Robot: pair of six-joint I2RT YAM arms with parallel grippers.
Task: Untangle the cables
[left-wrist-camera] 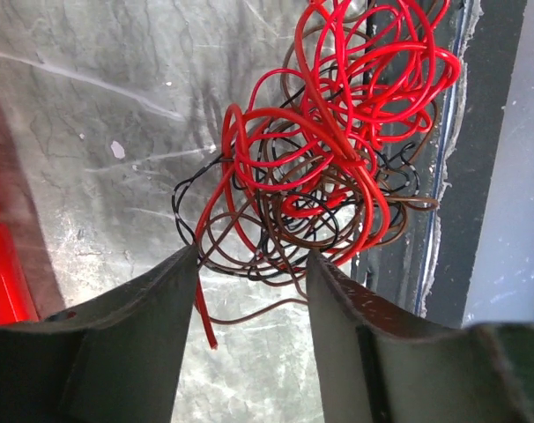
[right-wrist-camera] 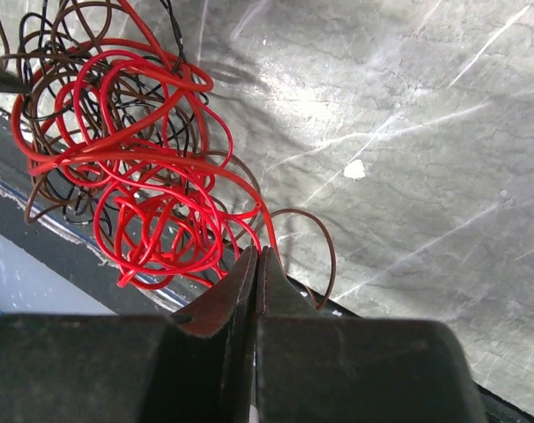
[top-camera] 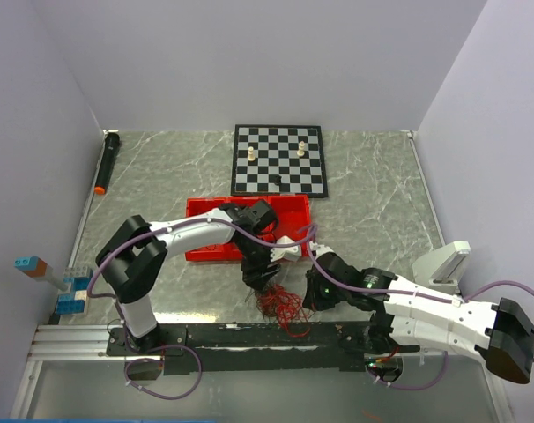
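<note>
The cables [top-camera: 282, 308] are a fist-sized tangle of thin red and dark brown-black wires at the near edge of the marble table. In the left wrist view the tangle [left-wrist-camera: 329, 150] lies just past my left gripper [left-wrist-camera: 252, 256]. That gripper is open, with a loose red end and a brown loop hanging between its fingers, neither one pinched. My right gripper [right-wrist-camera: 260, 254] is shut, and a red strand of the tangle [right-wrist-camera: 135, 176] runs straight into its tips. From above, the left gripper [top-camera: 261, 280] and the right gripper [top-camera: 313, 295] flank the bundle.
A red tray [top-camera: 201, 211] sits behind the left arm, and a chessboard [top-camera: 278, 159] with a few pieces lies further back. At the far left lies a black marker [top-camera: 107, 161]. Toy blocks [top-camera: 70, 295] stand at the left edge. The black base rail [top-camera: 249, 335] runs right beside the tangle.
</note>
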